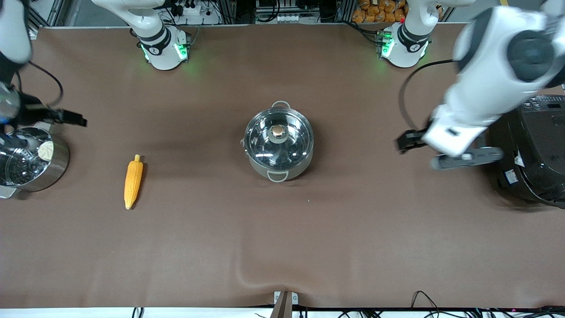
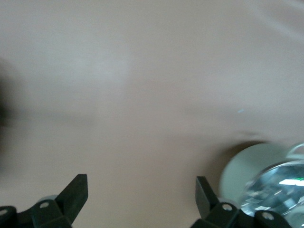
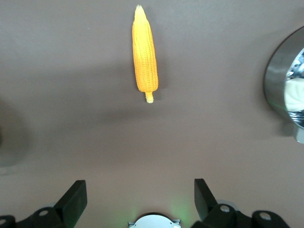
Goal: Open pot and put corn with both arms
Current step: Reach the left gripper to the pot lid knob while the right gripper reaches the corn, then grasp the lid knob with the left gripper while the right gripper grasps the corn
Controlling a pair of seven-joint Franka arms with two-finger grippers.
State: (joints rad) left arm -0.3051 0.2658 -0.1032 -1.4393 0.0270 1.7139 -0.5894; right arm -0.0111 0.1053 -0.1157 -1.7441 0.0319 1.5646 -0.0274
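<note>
The steel pot (image 1: 279, 164) stands mid-table with its glass lid (image 1: 265, 139) on and the copper knob (image 1: 277, 130) on top. The corn (image 1: 133, 181) lies flat on the mat toward the right arm's end. In the right wrist view the corn (image 3: 144, 52) lies apart from my open, empty right gripper (image 3: 140, 185). My right gripper (image 1: 75, 118) hangs over the mat beside the steamer pot. My left gripper (image 1: 402, 142) hangs over the mat between the pot and the rice cooker. It is open and empty (image 2: 141, 183), with the pot (image 2: 270, 190) blurred at the edge.
A steel steamer pot (image 1: 53, 170) with a white lump stands at the right arm's end and also shows in the right wrist view (image 3: 280, 80). A large black rice cooker (image 1: 534, 150) stands at the left arm's end. The brown mat (image 1: 282, 247) has a wrinkle near the front edge.
</note>
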